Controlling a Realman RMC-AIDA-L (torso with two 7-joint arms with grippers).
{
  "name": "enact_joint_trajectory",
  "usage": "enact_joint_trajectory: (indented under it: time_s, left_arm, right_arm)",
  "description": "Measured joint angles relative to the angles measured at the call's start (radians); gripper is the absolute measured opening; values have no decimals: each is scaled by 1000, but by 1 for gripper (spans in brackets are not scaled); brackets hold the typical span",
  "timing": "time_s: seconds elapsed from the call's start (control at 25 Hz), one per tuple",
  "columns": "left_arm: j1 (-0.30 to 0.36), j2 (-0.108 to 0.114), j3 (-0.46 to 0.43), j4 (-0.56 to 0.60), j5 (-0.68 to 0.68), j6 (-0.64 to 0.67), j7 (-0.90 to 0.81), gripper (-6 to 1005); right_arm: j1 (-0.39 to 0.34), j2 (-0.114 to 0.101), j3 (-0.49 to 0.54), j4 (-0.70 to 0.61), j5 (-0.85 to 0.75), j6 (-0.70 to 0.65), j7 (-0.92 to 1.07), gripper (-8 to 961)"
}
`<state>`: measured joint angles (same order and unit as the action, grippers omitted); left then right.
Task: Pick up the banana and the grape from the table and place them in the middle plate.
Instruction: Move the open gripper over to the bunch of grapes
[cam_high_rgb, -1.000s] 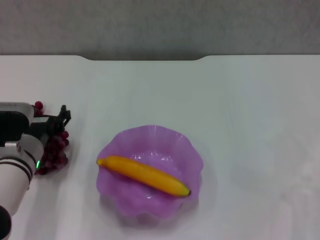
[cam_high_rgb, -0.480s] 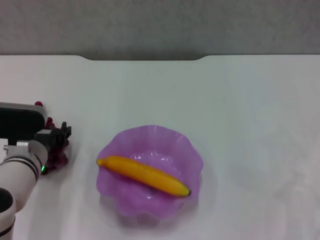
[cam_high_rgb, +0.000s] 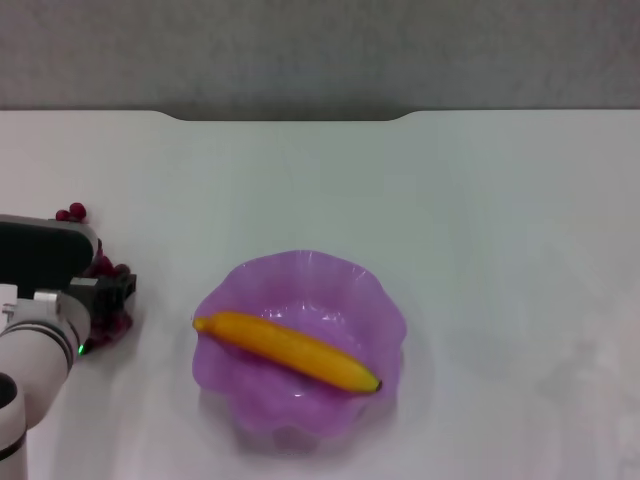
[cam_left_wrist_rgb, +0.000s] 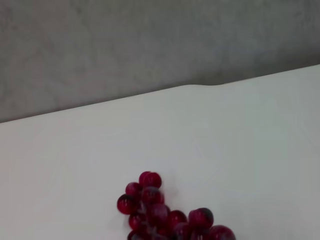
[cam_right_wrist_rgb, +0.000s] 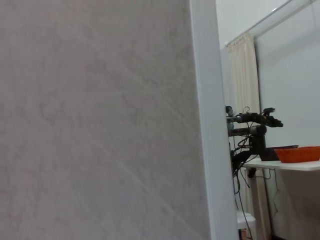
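The banana (cam_high_rgb: 285, 350) lies slantwise inside the purple middle plate (cam_high_rgb: 300, 258), near the middle of the white table (cam_high_rgb: 480, 200). The grape (cam_high_rgb: 103, 268) bunch rests on the table at the far left, well clear of the plate. My left gripper (cam_high_rgb: 115, 293) is right over the bunch and covers most of it; a few dark red grapes show around it. In the left wrist view the grape (cam_left_wrist_rgb: 160, 212) cluster sits close in, on the bare tabletop. My right gripper is out of view; its wrist camera faces a wall.
The table's notched far edge (cam_high_rgb: 290, 118) runs along the back. Open white surface lies between the grape bunch and the plate, and to the right of the plate.
My left arm has drawn back toward the near edge and settled lower over the grape bunch, hiding more of it. The banana and plate have not moved.
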<state>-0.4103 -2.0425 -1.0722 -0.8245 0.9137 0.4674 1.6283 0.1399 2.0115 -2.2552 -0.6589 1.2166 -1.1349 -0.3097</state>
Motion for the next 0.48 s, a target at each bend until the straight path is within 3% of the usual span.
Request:
enact_joint_trajectory:
  time_s: [0.48]
  left_arm:
    - [-19, -2, 4, 44, -70, -11, 69, 794]
  right_arm:
    - [7, 0, -10, -2, -11, -3, 1, 2]
